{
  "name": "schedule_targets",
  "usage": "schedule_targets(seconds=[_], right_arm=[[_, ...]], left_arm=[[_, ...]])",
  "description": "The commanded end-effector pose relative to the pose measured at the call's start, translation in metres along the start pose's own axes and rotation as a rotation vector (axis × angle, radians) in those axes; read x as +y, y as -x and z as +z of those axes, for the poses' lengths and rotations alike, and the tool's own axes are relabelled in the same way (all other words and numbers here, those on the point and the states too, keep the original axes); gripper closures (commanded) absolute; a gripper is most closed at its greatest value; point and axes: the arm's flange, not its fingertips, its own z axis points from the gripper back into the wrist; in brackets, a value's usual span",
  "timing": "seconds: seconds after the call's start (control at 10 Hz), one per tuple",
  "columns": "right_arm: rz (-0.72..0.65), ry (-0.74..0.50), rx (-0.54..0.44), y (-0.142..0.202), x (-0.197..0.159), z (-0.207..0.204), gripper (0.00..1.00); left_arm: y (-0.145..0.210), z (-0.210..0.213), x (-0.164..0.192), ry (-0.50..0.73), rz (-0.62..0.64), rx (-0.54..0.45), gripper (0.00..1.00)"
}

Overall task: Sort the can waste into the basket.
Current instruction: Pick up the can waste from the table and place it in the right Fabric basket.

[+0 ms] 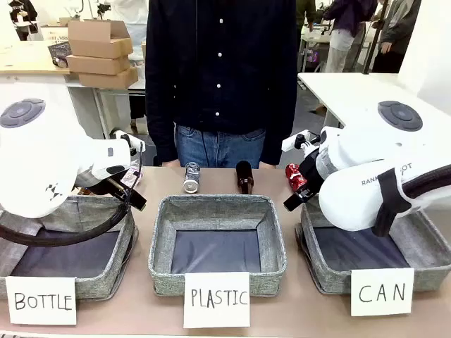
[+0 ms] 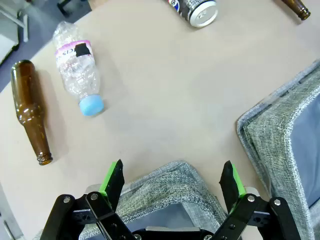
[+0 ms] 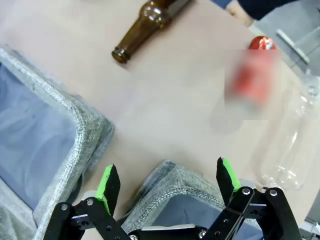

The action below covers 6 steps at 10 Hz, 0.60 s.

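Observation:
The black-and-grey can (image 1: 192,177) lies on the table's far side before the person, and its silver end shows in the left wrist view (image 2: 197,9). A red can (image 1: 294,176) lies farther right, seen blurred in the right wrist view (image 3: 255,70). The grey basket signed "CAN" (image 1: 325,276) stands at the front right. My right gripper (image 3: 167,181) hangs open over that basket's far corner (image 3: 175,182), short of the red can; the front view shows it too (image 1: 301,186). My left gripper (image 2: 172,177) is open and empty above the corner of the "BOTTLE" basket (image 2: 170,186).
The "PLASTIC" basket (image 1: 161,264) stands in the middle and the "BOTTLE" basket (image 1: 106,282) at the left. Brown bottles (image 1: 244,177) (image 2: 30,110) (image 3: 145,25) and clear plastic bottles (image 2: 77,70) (image 3: 285,145) lie on the far side. A person (image 1: 220,77) stands at the far edge.

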Motion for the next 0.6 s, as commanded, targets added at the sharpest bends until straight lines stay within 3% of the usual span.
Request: schedule_targets(seconds=[0.0, 0.5], right_arm=[[0.0, 0.0, 0.0, 0.0, 0.0, 0.0, 0.0], [0.0, 0.0, 0.0, 0.0, 0.0, 0.0, 0.0]], left_arm=[[0.0, 0.0001, 0.0, 0.0, 0.0, 0.0, 0.0], [0.0, 0.0001, 0.0, 0.0, 0.0, 0.0, 0.0]])
